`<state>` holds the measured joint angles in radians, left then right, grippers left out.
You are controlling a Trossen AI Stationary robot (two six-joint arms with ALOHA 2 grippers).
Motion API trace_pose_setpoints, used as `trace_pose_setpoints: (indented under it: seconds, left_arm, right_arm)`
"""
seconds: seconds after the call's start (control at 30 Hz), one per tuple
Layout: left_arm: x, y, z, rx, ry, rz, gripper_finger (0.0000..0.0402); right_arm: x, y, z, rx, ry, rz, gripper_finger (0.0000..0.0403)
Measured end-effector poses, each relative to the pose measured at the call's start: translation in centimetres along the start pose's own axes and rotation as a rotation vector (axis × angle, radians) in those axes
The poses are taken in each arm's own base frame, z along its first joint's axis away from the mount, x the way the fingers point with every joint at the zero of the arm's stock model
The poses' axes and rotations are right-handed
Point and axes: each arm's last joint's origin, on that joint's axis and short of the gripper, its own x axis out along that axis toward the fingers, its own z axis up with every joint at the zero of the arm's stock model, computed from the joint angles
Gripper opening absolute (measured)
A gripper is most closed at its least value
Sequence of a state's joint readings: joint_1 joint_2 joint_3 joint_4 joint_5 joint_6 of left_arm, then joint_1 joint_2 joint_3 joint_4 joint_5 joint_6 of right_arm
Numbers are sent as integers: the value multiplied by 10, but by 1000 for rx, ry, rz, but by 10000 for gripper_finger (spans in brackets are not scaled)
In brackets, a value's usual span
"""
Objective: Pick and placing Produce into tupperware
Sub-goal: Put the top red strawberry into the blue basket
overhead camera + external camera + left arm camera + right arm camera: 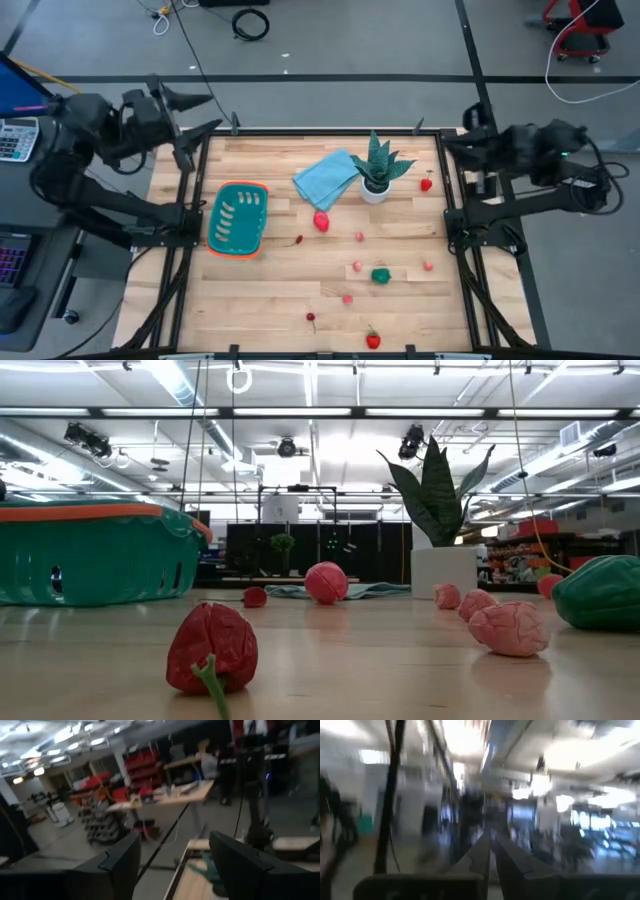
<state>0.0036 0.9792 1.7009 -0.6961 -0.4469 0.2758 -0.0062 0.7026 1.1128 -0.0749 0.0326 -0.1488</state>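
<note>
**What my surfaces look like**

My table (260, 290) is pale planked wood with a soft sheen. The tupperware (238, 218) looks like smooth teal plastic. The blue cloth (325, 178) lies matt and soft. The produce (212, 647) looks like wrinkled, slightly glossy plastic.

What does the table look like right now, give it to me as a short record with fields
tupperware: teal tray with orange rim, left side of table, nothing visible in it
produce: red and pink pieces scattered over the middle and right of the table, such as a red piece beside the cloth, plus one green piece
other items: blue cloth, potted plant
left gripper: raised at the far left corner, fingers open, empty
right gripper: at the far right edge, fingers shut, empty
</note>
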Motion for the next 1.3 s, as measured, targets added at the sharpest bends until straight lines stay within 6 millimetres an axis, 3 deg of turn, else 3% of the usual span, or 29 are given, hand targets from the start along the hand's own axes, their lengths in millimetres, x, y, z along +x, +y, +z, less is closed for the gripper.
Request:
trace_pose_setpoints:
  seconds: [0.13, 0.27, 0.47, 0.63, 0.77, 0.93, 1.0, 1.13, 1.3]
  left_arm:
    - [8, 0, 12, 28, 20, 17, 234]
    - [9, 5, 25, 31, 15, 70, 235]
    - [-4, 17, 40, -1, 39, 131, 234]
    - [-22, 31, 56, -39, -26, 149, 233]
    - [-31, 36, 59, -92, -30, 147, 233]
    - [-26, 24, 32, -181, 198, 40, 233]
    - [-15, 15, 18, -195, 309, 33, 232]
    - [13, -7, -10, -170, 465, 32, 223]
    - [45, -35, -49, -107, 586, 22, 208]
  right_arm:
    - [26, -5, 17, -64, 54, -104, 39]
    - [42, -12, 62, -148, 117, -124, 46]
    - [47, -25, 114, -150, 308, -273, 48]
    - [44, -31, 133, -56, 370, -380, 48]
    - [40, -28, 118, -63, 511, -355, 48]
    - [30, -25, 80, 54, 891, -418, 48]
    - [40, -24, 71, 114, 887, -469, 48]
    - [58, -18, 46, 67, 998, -355, 59]
    - [81, -13, 0, 27, 1201, -412, 98]
